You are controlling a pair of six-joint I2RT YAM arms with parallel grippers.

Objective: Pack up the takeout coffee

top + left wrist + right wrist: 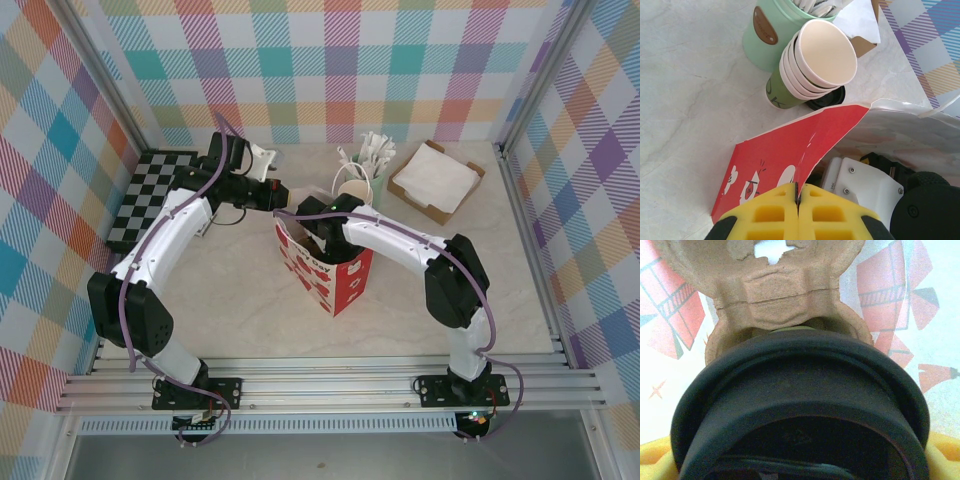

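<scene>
Marble tabletop (250, 320): I'm gripping takeout coffee (790, 410) w/ R gripper (800, 457), fingers (655, 460) wide round lid (855, 385), pulp carrier (785, 295) just ahead; L gripper (797, 202) pinching bag (785, 155) rim.

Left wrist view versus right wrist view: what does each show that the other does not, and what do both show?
Left wrist, not right wrist: the left gripper shut on the edge of the bag, a cup stack, a green cutlery cup. Right wrist, not left wrist: the coffee, black lid up close, held in the right gripper, and a pulp carrier beyond it. Both: the bag.
</scene>
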